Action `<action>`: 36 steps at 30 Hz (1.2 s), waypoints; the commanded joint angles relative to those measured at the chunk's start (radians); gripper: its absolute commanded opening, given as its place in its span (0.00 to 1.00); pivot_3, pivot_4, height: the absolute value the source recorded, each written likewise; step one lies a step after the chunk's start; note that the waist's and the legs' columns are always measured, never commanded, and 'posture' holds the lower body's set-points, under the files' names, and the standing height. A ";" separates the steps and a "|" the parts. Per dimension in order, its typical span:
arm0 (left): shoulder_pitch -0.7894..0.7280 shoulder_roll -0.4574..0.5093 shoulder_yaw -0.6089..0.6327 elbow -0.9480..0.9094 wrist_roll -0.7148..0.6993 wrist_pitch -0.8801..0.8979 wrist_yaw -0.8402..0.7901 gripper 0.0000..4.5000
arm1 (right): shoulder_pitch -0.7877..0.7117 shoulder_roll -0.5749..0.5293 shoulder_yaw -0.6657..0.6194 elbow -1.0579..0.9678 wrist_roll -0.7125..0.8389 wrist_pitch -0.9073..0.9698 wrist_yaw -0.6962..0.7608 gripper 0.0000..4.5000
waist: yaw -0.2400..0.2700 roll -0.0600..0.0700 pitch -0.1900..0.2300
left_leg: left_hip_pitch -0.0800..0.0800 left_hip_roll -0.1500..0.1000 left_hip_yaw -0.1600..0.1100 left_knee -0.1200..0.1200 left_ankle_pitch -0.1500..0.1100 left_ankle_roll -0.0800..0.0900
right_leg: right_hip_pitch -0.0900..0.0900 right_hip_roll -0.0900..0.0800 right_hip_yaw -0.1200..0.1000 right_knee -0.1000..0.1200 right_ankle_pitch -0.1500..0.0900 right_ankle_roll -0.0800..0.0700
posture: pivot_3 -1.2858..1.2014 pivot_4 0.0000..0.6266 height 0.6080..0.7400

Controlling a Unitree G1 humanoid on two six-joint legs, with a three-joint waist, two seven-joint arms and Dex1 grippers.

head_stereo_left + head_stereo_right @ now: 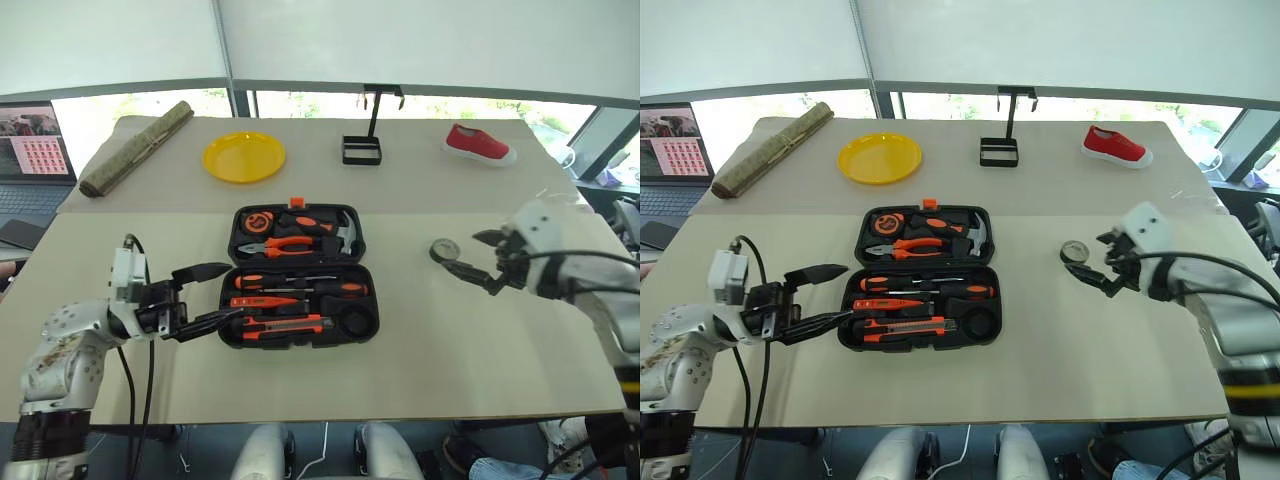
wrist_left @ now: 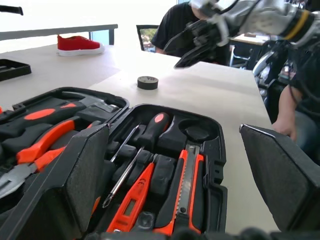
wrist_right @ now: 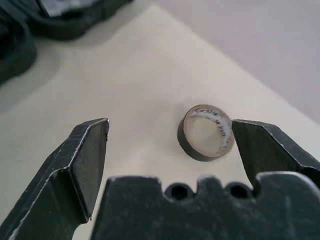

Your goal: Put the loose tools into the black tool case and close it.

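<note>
While spread wide, right gripper [image 1: 481,255] just over tape roll [image 1: 444,249]; left gripper [image 1: 212,296] likewise agape beside tool case [image 1: 297,277].

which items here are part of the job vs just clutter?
Job: black tool case, open, with screwdrivers, tester pen and utility knife in their slots; tape roll loose on the table.

Clutter: yellow plate, red shoe, wire stand, rolled mat, laptop.

laptop [image 1: 30,150]: cut off by the picture's side edge
person [image 2: 295,95]: partly hidden behind the robot arm, cut off at the edge
tool case [image 2: 210,150]: near end hidden behind the left gripper's fingers [image 2: 65,185]
tape roll [image 3: 205,132]: label too blurry to read
</note>
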 commanded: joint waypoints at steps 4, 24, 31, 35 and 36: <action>-0.007 -0.012 -0.021 -0.061 -0.004 -0.022 0.003 0.99 | -0.239 0.081 0.146 0.343 -0.197 -0.104 0.056 1.00 | -0.001 0.000 0.000 | -0.003 -0.001 0.001 0.001 -0.001 0.002 | -0.001 -0.001 0.000 -0.003 0.001 0.002 | 0.52 0.24 1.00; -0.012 0.017 -0.059 -0.021 0.039 -0.093 -0.084 1.00 | -0.365 0.159 0.100 0.548 -0.240 -0.204 0.216 0.01 | -0.015 0.000 0.000 | -0.002 -0.001 0.001 0.001 -0.002 0.003 | 0.001 -0.001 0.000 -0.002 0.002 0.003 | 0.52 0.24 1.00; 0.028 0.058 -0.049 0.005 0.074 -0.155 -0.156 1.00 | -0.290 0.129 0.057 -0.092 0.088 0.159 0.456 0.01 | -0.021 0.003 0.002 | -0.001 0.000 0.001 0.001 -0.002 0.003 | 0.000 0.000 0.000 -0.001 0.002 0.003 | 0.52 0.24 1.00; 0.049 0.078 -0.044 0.044 0.093 -0.198 -0.184 1.00 | -0.229 0.135 0.130 -0.389 0.175 0.361 0.412 0.01 | -0.018 0.003 0.002 | 0.000 0.001 -0.001 0.001 -0.002 0.002 | 0.000 -0.001 -0.002 0.001 0.001 0.001 | 0.52 0.24 1.00; 0.056 0.079 -0.044 0.048 0.096 -0.205 -0.187 1.00 | -0.212 0.153 0.144 -0.427 0.180 0.399 0.375 0.01 | -0.014 0.003 0.002 | 0.000 0.001 -0.002 0.001 -0.002 0.002 | 0.001 -0.001 -0.003 0.000 0.001 0.001 | 0.52 0.24 1.00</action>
